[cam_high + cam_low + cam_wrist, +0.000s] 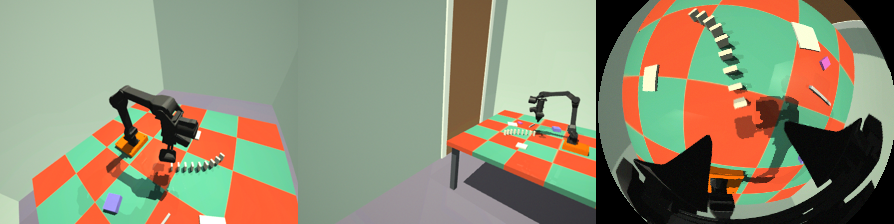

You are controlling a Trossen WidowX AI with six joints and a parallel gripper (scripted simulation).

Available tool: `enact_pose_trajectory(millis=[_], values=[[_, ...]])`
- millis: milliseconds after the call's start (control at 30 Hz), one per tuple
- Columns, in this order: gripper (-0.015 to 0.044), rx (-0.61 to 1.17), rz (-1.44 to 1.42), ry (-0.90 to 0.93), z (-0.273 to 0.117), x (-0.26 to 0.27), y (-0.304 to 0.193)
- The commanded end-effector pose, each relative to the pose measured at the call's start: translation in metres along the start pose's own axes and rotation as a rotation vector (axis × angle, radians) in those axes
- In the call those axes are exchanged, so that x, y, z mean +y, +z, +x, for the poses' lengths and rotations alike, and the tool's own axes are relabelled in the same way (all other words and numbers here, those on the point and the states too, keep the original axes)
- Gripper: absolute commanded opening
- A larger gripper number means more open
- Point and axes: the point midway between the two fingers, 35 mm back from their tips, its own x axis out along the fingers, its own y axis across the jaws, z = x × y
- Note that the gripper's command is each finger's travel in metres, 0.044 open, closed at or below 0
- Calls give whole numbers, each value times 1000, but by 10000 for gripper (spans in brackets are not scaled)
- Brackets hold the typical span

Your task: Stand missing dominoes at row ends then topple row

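Several cream dominoes stand upright in one curved row. The end domino nearest the arm's base [172, 166] [534, 133] [740, 103] stands upright with a gap to its neighbour that looks much like the others. The far end domino [222, 156] [505, 132] [693, 14] also stands, where the row curves. My gripper [168, 156] [538, 120] [748, 133] is open, with nothing between its fingers. It hangs above the table near the base end of the row, clear of the dominoes. No loose domino shows; in the top view the gripper hides a little of the table behind it.
A white tile [198, 135] [521, 146] [650, 78] lies on one side of the row. On the other lie a larger white tile [212, 220] [512, 123] [806, 36], a thin bar [531, 125] [819, 95], a magenta block [520, 122] [825, 63] and a violet block [112, 203] [556, 128].
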Motion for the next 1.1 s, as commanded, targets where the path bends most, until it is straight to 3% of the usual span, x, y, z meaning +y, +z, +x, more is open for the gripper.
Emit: enact_pose_trajectory(millis=[0, 367, 1067], values=[[283, 3, 329, 3, 12, -2, -9], [0, 5, 1409, -7, 57, -5, -37], [0, 5, 1427, -7, 58, -5, -38]])
